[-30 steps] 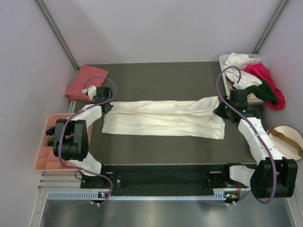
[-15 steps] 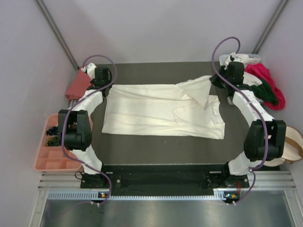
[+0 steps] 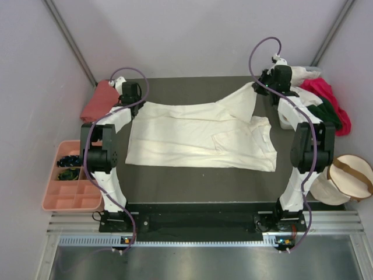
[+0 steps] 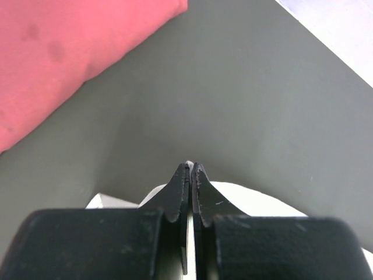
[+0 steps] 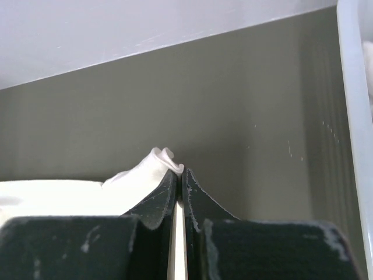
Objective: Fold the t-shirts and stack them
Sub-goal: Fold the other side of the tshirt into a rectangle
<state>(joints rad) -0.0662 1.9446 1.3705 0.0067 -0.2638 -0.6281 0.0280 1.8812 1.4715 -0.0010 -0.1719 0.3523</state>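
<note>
Top external shows a soft, creased cream t-shirt [image 3: 192,135] spread roughly rectangular.

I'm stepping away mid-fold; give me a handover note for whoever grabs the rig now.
Grippers: left gripper shut on the far left corner of the cream t-shirt; right gripper shut on its far right corner, cloth lifted there.
Things: cream t-shirt lies spread on the table; salmon t-shirt looks folded, far left; pile of t-shirts waits far right.
Done: salmon one, apparently.
Left: fold cream, stack, then the pile.
</note>
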